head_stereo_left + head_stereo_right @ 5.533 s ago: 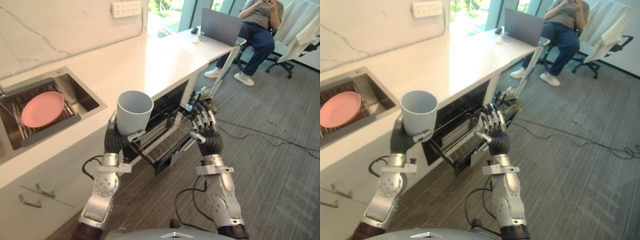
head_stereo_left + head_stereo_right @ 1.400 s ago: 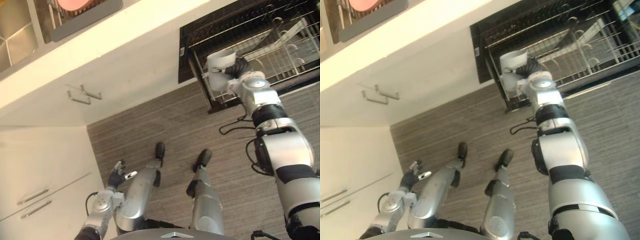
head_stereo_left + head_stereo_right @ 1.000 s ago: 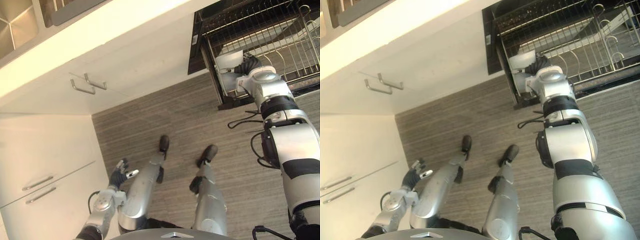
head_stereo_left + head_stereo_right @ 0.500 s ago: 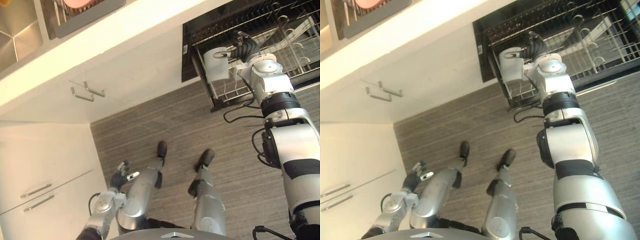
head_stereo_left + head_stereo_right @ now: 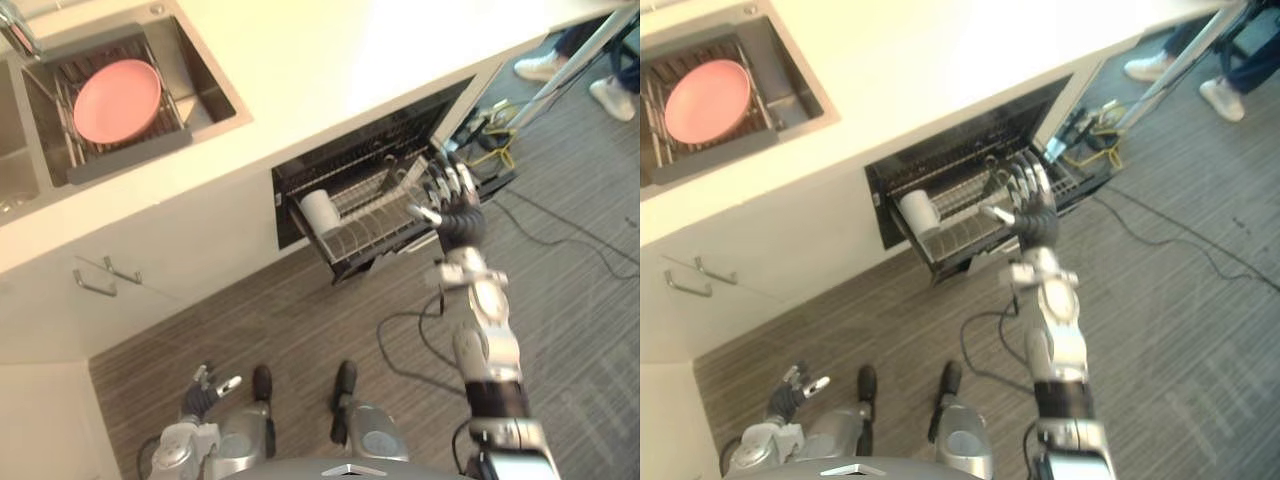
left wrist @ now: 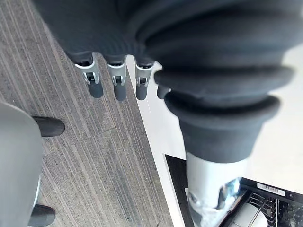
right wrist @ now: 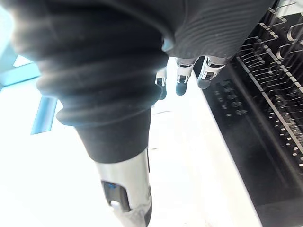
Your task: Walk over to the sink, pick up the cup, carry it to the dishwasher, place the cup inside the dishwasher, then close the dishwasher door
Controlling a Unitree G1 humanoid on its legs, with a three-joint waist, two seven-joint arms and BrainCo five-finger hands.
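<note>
In the left end of the pulled-out dishwasher rack [image 5: 388, 232] the cup [image 5: 320, 211] lies free, the right hand [image 5: 458, 215] with fingers [image 5: 445, 181] spread and empty before the rack, the left hand [image 5: 200, 392] hanging loose-fingered, so only the door closing is left.

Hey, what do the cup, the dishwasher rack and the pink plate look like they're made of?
Cup: probably plastic or ceramic, smooth pale matte surface. Dishwasher rack: metal wire, thin light bars in a grid. Pink plate: likely plastic, uniform matte pink.

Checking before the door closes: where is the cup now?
In the left eye view, the cup sits at the left end of the pulled-out dishwasher rack, apart from the open right hand.
</note>
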